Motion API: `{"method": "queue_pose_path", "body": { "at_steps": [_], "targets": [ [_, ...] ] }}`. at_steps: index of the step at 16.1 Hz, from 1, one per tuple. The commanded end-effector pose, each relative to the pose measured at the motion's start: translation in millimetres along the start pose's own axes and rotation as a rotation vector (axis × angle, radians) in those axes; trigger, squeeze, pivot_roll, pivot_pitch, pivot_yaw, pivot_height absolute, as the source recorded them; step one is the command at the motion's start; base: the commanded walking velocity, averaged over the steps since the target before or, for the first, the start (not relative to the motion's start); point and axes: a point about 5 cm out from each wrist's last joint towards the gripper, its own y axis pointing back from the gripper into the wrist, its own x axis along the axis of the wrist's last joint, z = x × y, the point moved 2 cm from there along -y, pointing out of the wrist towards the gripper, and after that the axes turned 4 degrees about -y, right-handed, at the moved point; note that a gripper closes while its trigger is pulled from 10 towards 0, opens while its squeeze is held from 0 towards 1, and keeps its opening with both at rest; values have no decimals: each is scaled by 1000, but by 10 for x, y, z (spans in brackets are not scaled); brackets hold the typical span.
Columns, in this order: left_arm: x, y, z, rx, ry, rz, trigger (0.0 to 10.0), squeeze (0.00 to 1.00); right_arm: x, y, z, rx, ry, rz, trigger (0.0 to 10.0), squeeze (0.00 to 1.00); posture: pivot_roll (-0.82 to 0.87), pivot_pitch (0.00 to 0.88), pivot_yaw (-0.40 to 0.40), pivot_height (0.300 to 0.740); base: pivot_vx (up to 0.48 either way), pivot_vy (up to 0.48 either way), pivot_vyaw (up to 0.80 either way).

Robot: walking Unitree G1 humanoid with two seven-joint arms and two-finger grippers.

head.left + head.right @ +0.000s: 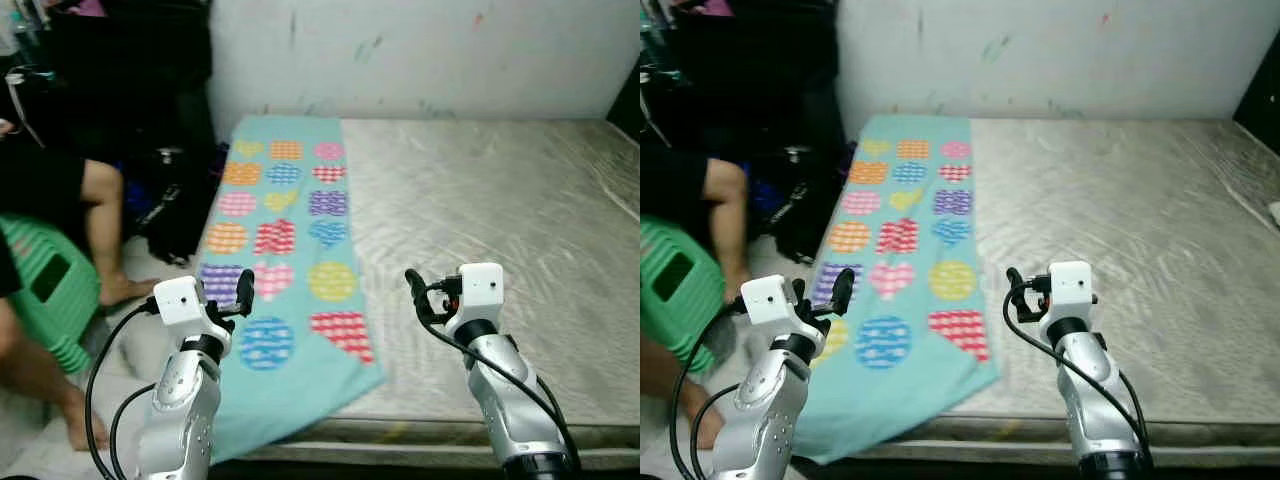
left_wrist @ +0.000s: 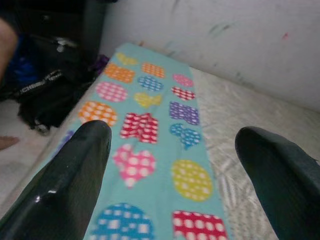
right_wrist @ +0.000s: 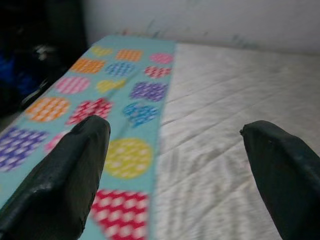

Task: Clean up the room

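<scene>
Both silver arms are seen nearest in the head views, raised over the near edge of a bare mattress [image 1: 500, 200]. A teal blanket [image 1: 285, 250] patterned with coloured dots and hearts is spread along the mattress's left side, its near corner hanging over the edge. The left gripper [image 1: 243, 290] is held above that near end; the right gripper [image 1: 415, 290] is held just right of the blanket, over bare mattress. A seated person's legs [image 1: 95, 240] and a green stool [image 1: 45, 290] are seen at left.

From the left wrist, the fingers [image 2: 65, 185] are spread wide and hold nothing, the blanket lying beyond and between them.

From the right wrist, the fingers [image 3: 60, 185] are likewise parted and empty, with the blanket's right border between them.
</scene>
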Motion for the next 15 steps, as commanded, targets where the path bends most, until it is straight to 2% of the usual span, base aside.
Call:
{"method": "queue_pose_path", "body": {
  "at_steps": [1, 7, 13, 15],
  "targets": [
    [41, -2, -5, 7, 5, 22, 10000, 0, 82, -33, -72, 31, 5, 25, 10000, 0, -154, 0, -1, 740, 0, 0, 0],
    [45, 13, 23, -18, 10, 29, 10000, 0, 74, -34, -82, 39, 13, 19, 10000, 0, -153, 0, -5, 740, 0, 0, 0],
    [54, 21, 41, -34, 11, 40, 10000, 0, 74, -49, -91, 51, 29, 14, 10000, 0, -151, 0, -10, 740, 339, 0, 0],
    [46, 20, 32, -22, 8, 35, 10000, 0, 76, -52, -96, 52, 29, 14, 10000, 0, -151, 0, -10, 740, 0, 0, 0]
  ]
}}
